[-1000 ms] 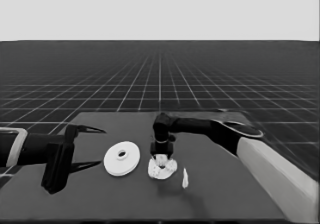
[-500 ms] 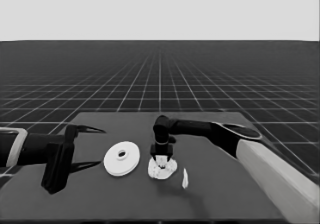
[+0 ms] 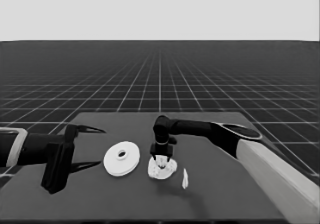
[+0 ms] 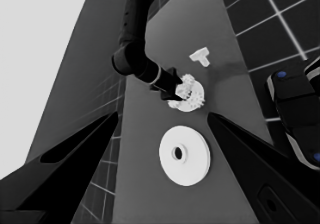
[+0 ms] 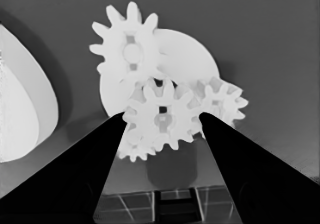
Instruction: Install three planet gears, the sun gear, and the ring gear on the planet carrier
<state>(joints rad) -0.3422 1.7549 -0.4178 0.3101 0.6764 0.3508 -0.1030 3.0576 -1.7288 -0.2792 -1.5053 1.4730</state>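
**Right gripper lower over the gear cluster on the smaller round part**

Compared with a second ago, the right gripper (image 3: 161, 160) sits a touch lower over the gears; the parts on the table have not shifted. The right arm reaches in from 3 o'clock, its wrist pointing straight down at the smaller round part (image 3: 170, 170), which lies flat near the table's centre. The gears (image 5: 162, 116) lie flat on that part, holes facing up, teeth meshed. In the right wrist view one gear sits between the two fingers (image 5: 75, 176), which stand a gear's width apart beside its teeth; whether they touch it cannot be told. Two more gears flank it, and a fourth shows partly beneath.

The larger round part (image 3: 121, 158) lies flat just beside the cluster at 9 o'clock, centre hole up, apart from it. The thin white piece (image 3: 185, 179), T-shaped, lies at about 4 o'clock from the cluster, its long axis running toward the near edge.

The left gripper (image 3: 82, 146) waits over the table's left end, fingers spread wide, holding nothing.

The dark table (image 3: 225, 194) stands on a gridded floor under a pale blank band.
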